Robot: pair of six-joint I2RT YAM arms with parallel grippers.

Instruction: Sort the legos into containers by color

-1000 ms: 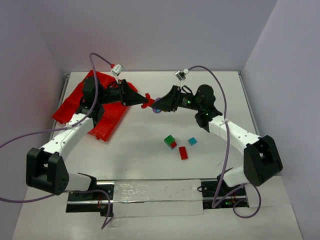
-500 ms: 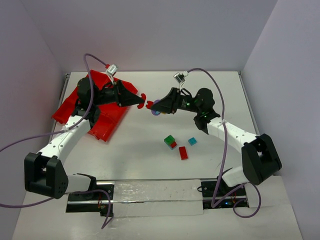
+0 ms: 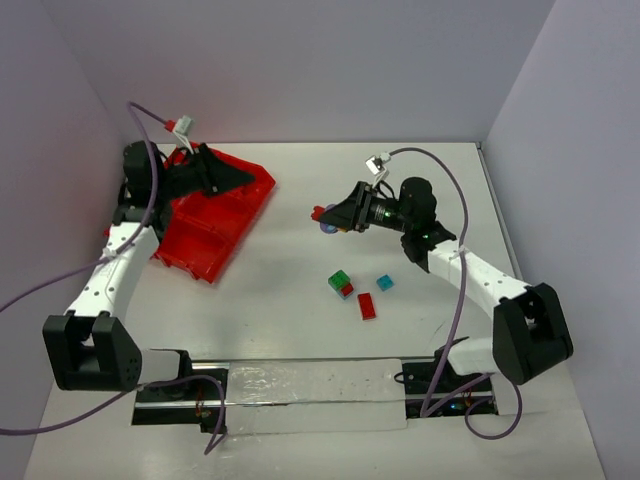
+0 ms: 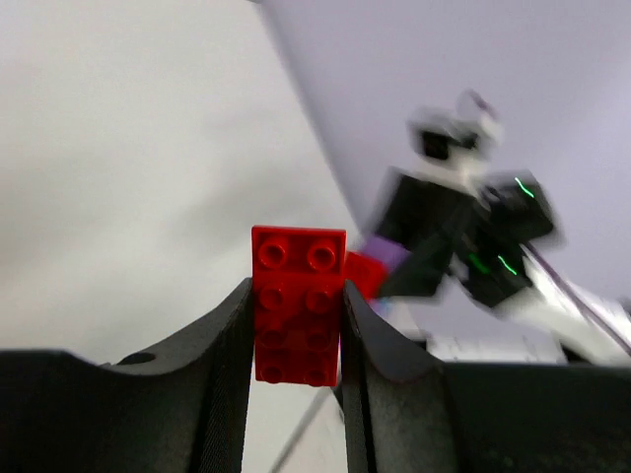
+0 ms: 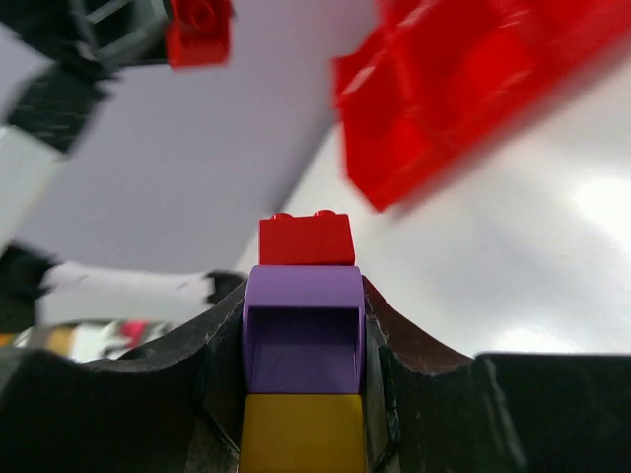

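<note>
From above, we see the left gripper over the red tray at 10 o'clock, the right gripper at centre, and loose legos at its 5 o'clock. Left wrist: the jaws pinch a red brick. The right wrist best reveals a clamped red-purple-yellow stack.

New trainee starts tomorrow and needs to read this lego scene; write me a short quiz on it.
1. True or false: the left end effector is shut on a red brick.
2. In the stack held by the right end effector, the brick between red and yellow is: A green, B purple, C cyan.
3. On the table, one loose pair is red and ____.
Key: 1 true; 2 B; 3 green.
</note>
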